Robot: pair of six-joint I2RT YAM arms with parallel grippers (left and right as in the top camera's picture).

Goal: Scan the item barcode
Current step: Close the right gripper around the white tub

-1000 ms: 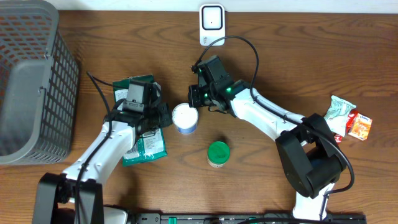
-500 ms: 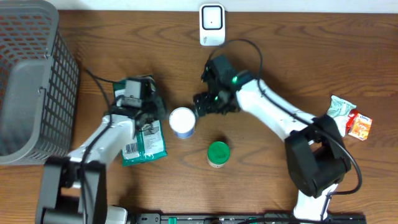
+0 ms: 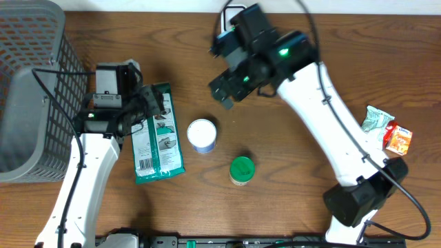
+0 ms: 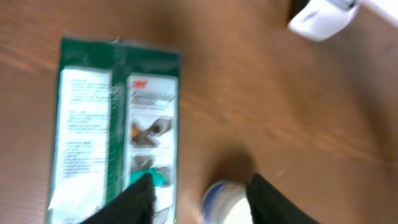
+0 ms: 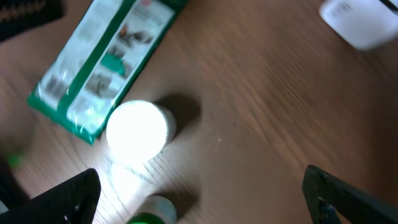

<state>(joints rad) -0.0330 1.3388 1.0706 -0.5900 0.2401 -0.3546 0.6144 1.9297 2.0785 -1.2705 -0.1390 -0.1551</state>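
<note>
Far left, the basket (image 3: pixel 27 103) sits idle. The left end effector (image 4: pixel 200 186) hovers by the top end of the green packet (image 3: pixel 157 134), jaws parted and empty. The packet lies flat on the worktop (image 3: pixel 289 193), its barcode (image 3: pixel 144 164) face up near the lower corner. That's my pick for scanning. It looks light, soft and crinkly, probably slippery, so pinch a long edge or end seam, clear of the code. Just beside it stands the white-lidded tub (image 3: pixel 202 134), then the green-lidded jar (image 3: pixel 242 170). The right end effector (image 5: pixel 202 199) hangs wide open, holding nothing. The scanner (image 4: pixel 323 17) waits at the far edge.
</note>
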